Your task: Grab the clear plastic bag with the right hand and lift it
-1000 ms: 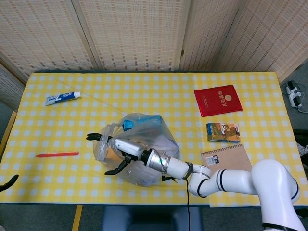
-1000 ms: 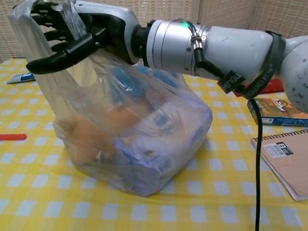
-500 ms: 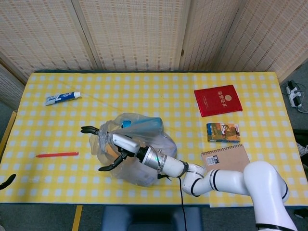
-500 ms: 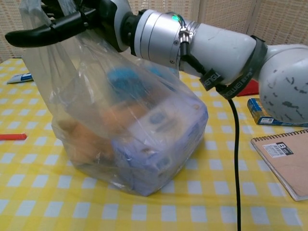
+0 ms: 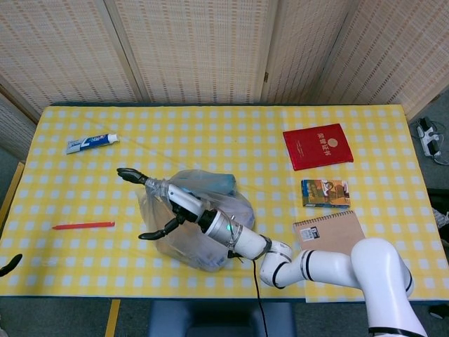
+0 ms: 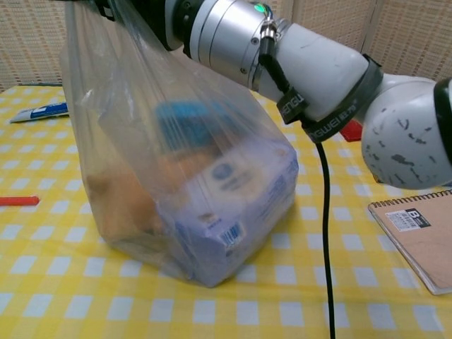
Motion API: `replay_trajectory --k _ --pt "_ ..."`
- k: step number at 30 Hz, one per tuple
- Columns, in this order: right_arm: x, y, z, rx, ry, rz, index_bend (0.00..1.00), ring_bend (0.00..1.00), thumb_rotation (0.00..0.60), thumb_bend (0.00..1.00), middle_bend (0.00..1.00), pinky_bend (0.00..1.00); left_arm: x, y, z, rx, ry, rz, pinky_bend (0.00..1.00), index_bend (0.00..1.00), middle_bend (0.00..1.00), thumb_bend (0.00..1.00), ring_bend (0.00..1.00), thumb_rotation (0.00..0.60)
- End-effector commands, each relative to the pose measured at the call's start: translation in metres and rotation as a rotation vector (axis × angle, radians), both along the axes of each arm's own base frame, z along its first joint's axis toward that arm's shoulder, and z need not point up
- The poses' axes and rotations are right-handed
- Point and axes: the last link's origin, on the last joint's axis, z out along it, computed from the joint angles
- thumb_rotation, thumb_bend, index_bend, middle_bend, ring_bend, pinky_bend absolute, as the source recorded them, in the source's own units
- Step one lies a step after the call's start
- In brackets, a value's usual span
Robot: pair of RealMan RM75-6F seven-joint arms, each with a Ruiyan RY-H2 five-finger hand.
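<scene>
The clear plastic bag [image 5: 210, 228] [image 6: 191, 183] stands left of the table's middle, with a blue item, an orange item and a white-and-blue pack inside. My right hand [image 5: 168, 206] is at the bag's top and is open, with the bag's handle looped over it; the film is pulled up taut toward it. Two dark fingers stick out to the left of the bag in the head view. In the chest view the hand [image 6: 145, 13] is mostly cut off by the top edge. The bag's bottom looks close to the yellow checked cloth [image 6: 63, 296]; whether they touch is unclear. Only a dark tip of my left hand [image 5: 10, 265] shows at the lower left edge.
A toothpaste tube [image 5: 92, 142] [image 6: 42, 111] lies at the far left, and a red pen [image 5: 83, 225] [image 6: 18, 201] lies left of the bag. To the right are a red booklet [image 5: 318, 146], a small box [image 5: 325, 192] and a brown notebook [image 5: 330, 232] [image 6: 417, 236].
My right hand has risen and moved up-left with the bag's top, stretching the bag taller and more upright. In the chest view the hand has climbed nearly out of frame.
</scene>
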Motion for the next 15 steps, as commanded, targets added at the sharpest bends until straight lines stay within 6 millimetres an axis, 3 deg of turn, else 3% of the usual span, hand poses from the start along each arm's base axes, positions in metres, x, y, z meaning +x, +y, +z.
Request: replay_trajectory --k 1,4,7,11,15 --pt "0.000 -0.007 0.003 0.106 -0.061 -0.071 0.00 0.05 0.600 0.21 0.00 0.00 0.000 0.000 -0.001 -0.002 0.000 0.000 0.08 0.00 0.10 0.22 0.10 0.600" --pt "0.001 -0.014 0.004 0.200 -0.109 -0.127 0.00 0.10 0.600 0.21 0.03 0.02 0.000 0.000 -0.001 -0.003 0.001 0.002 0.08 0.00 0.10 0.22 0.10 0.600" --pt "0.002 -0.020 0.007 0.282 -0.163 -0.181 0.05 0.18 0.600 0.21 0.15 0.12 0.000 0.000 0.000 -0.003 0.001 0.005 0.08 0.00 0.10 0.22 0.10 0.600" --pt "0.002 -0.030 0.014 0.384 -0.266 -0.289 0.25 0.31 0.600 0.21 0.33 0.32 0.000 -0.001 0.000 -0.006 0.000 0.007 0.08 0.00 0.10 0.22 0.10 0.600" --pt "-0.002 -0.035 0.012 0.362 -0.273 -0.344 0.43 0.43 0.600 0.21 0.49 0.49 0.001 -0.001 -0.001 -0.007 0.003 0.008 0.08 0.00 0.10 0.22 0.10 0.600"
